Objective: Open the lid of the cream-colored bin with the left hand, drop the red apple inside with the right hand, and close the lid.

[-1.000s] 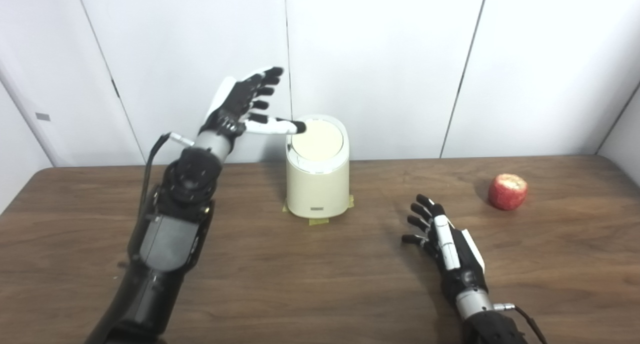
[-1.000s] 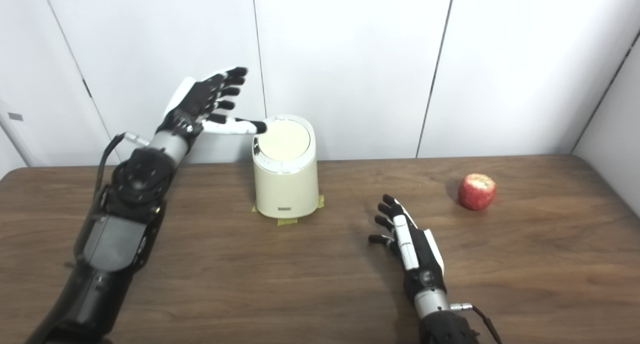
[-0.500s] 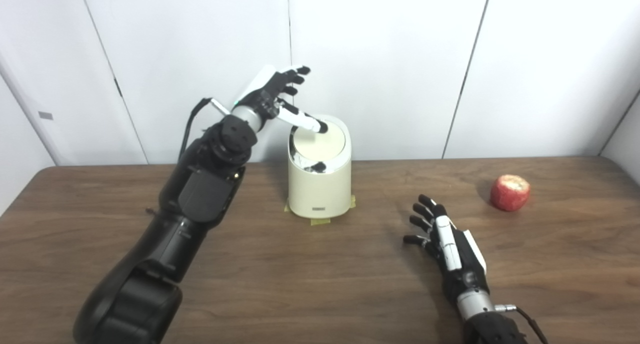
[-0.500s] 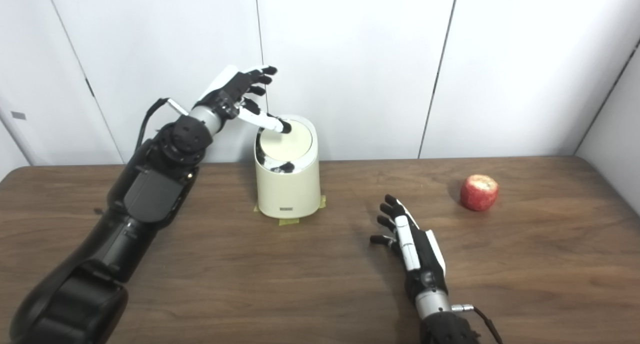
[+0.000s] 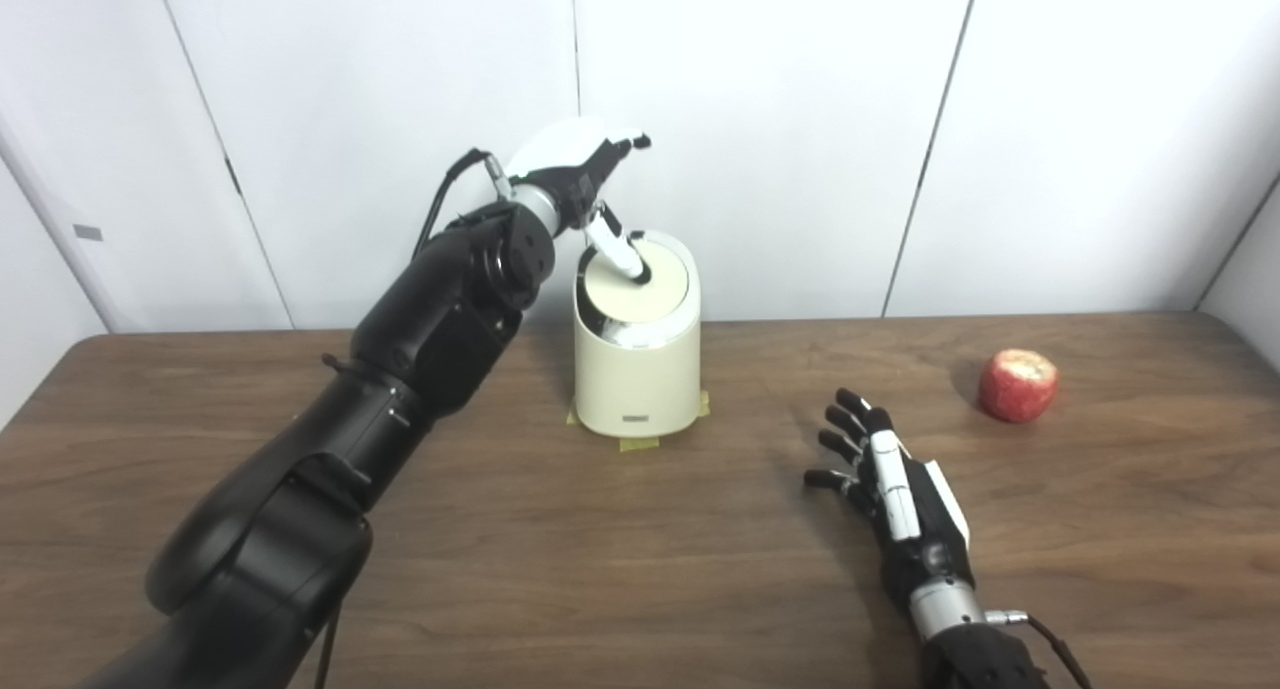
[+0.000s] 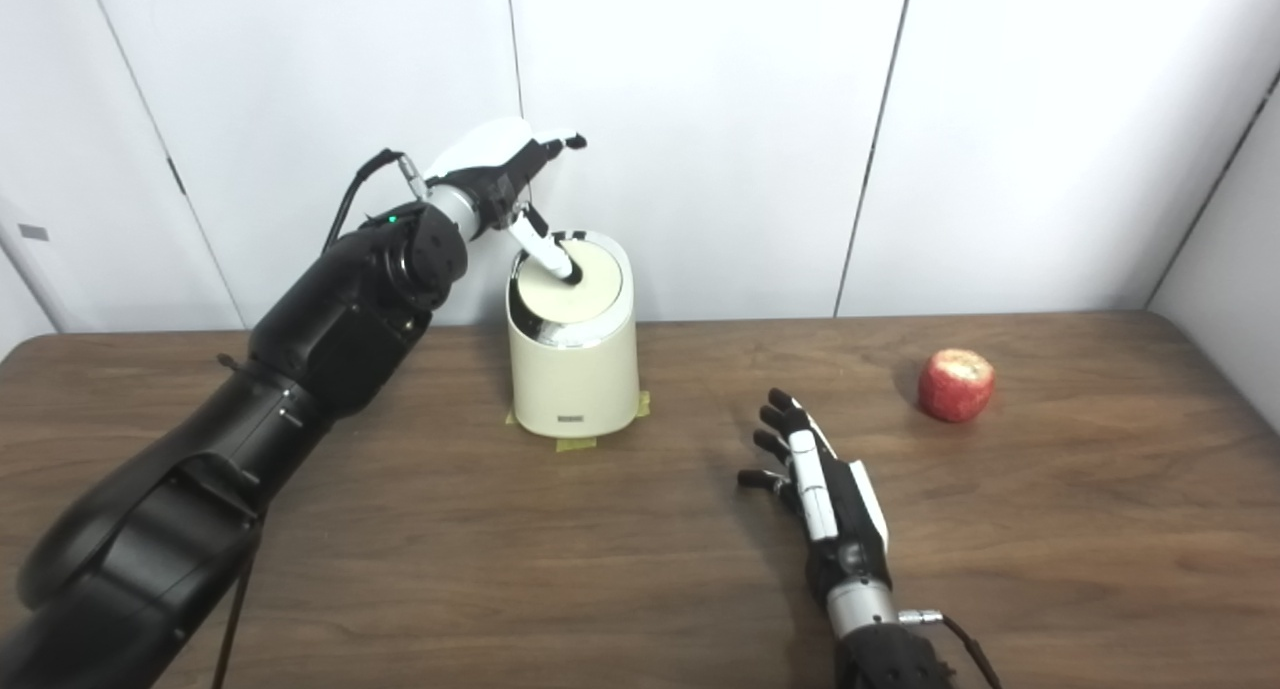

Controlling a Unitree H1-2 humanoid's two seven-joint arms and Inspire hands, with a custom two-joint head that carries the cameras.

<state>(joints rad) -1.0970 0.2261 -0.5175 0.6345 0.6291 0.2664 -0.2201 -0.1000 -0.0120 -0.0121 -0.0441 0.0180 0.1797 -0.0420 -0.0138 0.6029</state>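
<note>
In the left eye view, our left hand (image 5: 572, 164) has swung over the cream-colored cylindrical plastic bin (image 5: 636, 354) since a second ago, when it hovered flat beside the rim; now its thumb presses down on the round swing lid (image 5: 632, 294), which still lies flat and shut, the arm's dark reflection showing in the shiny rim. We judge the opening step is under way but there is no gap yet for fruit. The other fingers of that hand are spread and hold nothing. In the right eye view, our right hand (image 6: 825, 499) is held above the brown wooden table (image 6: 1050, 549), fingers apart and empty, unmoved from before; the red apple (image 6: 956, 384) sits well beyond and right of those fingertips, untouched. Inside the bin is hidden, and the lid's pivot is hard to make out behind the thumb.
</note>
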